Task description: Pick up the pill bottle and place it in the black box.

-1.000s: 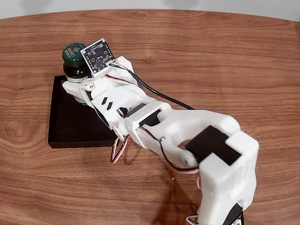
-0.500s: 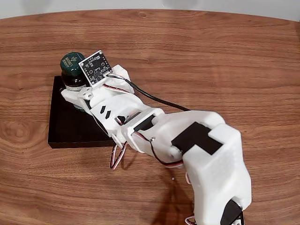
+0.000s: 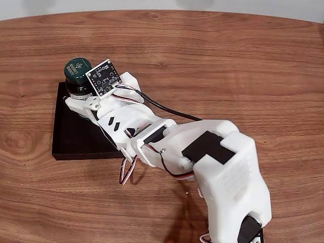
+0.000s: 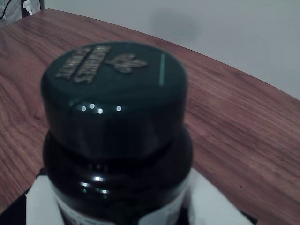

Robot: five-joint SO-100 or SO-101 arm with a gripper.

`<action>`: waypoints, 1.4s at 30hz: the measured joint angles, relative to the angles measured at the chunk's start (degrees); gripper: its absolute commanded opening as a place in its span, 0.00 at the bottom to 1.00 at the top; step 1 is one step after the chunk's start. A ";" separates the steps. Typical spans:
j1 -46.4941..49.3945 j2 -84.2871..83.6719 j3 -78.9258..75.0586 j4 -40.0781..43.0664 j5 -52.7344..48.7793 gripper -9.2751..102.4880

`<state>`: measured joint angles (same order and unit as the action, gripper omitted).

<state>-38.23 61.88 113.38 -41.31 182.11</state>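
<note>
The pill bottle [image 3: 77, 76] stands upright over the back part of the black box [image 3: 76, 134] in the fixed view, its dark-green printed cap on top. My white gripper [image 3: 82, 103] is shut on the bottle's body just below the cap. In the wrist view the pill bottle [image 4: 115, 117] looms large, with white fingers [image 4: 40, 201] on both sides of its labelled body. A dark corner of the black box [image 4: 8, 218] shows below. Whether the bottle's base touches the box floor is hidden by the gripper.
The box lies on a wooden table [image 3: 228, 66] with bare surface to the right and behind. My arm [image 3: 202, 157] stretches from the lower right across the box's right edge. A pale wall [image 4: 234, 33] lies beyond the table's far edge.
The gripper and the bottle have come down a little over the box. The arm's rear links have swung to the left and closer to the camera.
</note>
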 measured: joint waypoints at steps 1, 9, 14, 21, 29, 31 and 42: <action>0.00 0.00 0.00 0.00 0.00 0.23; 0.00 0.00 0.00 -0.53 0.00 0.25; 0.00 0.00 0.97 -1.85 -0.18 0.26; 0.00 -0.70 1.23 -3.16 -1.32 0.32; 1.05 -0.88 1.93 -4.13 -1.67 0.38; 1.32 -0.88 2.81 -4.13 -1.67 0.39; 1.49 5.01 11.51 -4.13 -1.67 0.41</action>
<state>-36.74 66.88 124.89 -45.44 180.44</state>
